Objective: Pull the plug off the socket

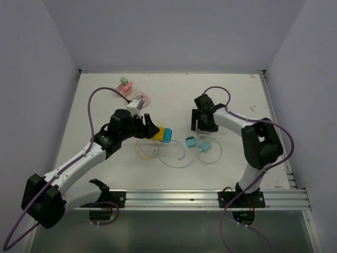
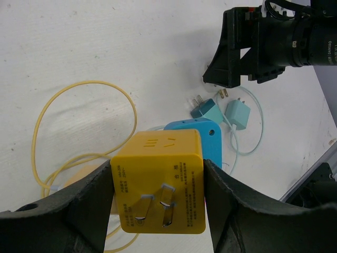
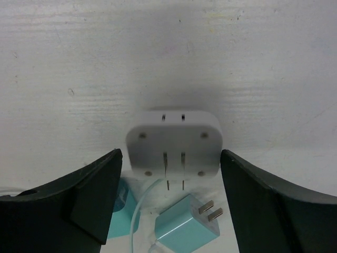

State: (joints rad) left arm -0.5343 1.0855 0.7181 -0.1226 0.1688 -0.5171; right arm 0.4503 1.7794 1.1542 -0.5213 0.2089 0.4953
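**Yellow plug gripped, socket in view**

The left hand (image 1: 149,127) clamps the yellow plug (image 2: 159,182). The blue socket (image 2: 209,138) behind it is plain to see from above, and so is their join. The surface (image 1: 174,95) is white and the walls pale. The right wrist view shows a blurred white adapter (image 3: 172,139) between the right hand's (image 3: 169,158) spread fingers.

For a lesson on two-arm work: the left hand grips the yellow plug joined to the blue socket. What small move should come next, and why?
Probably bring the right hand across to the blue socket and close on it. The left hand clamps only the yellow plug; the right hand is open, facing a white block, so nothing braces the socket.
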